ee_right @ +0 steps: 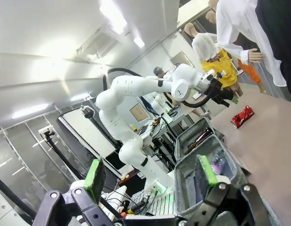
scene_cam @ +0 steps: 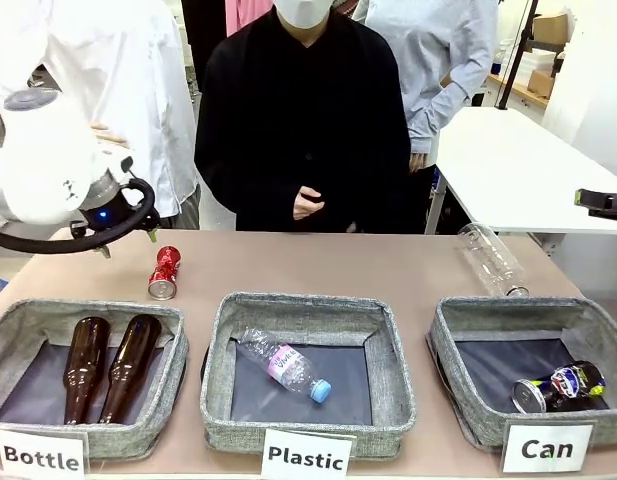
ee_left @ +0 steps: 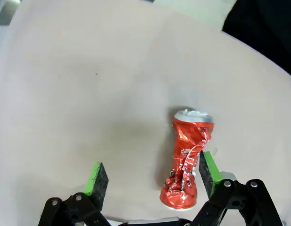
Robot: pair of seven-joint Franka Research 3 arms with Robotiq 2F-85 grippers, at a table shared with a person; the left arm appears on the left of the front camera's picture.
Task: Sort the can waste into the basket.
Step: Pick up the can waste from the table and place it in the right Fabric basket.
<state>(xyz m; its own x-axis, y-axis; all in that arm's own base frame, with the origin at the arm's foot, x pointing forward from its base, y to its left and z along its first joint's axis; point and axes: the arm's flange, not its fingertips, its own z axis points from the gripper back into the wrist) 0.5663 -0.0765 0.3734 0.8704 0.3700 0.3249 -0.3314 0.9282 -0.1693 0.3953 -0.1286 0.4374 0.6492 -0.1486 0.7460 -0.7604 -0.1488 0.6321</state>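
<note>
Left end effector [ee_left: 150, 164] open over crumpled red can [ee_left: 187, 160]; right end effector [ee_right: 149, 164] open; dark can [scene_cam: 560, 388] in basket [scene_cam: 466, 318].

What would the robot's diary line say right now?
left gripper: open over red can | right gripper: open | red can: on table | dark can: in Can basket

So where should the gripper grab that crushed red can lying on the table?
Probably across its pinched waist, coming down from above: the red can lies on its side, narrowest mid-length. The left gripper hangs open over it, but the can sits off-centre in its opening.
</note>
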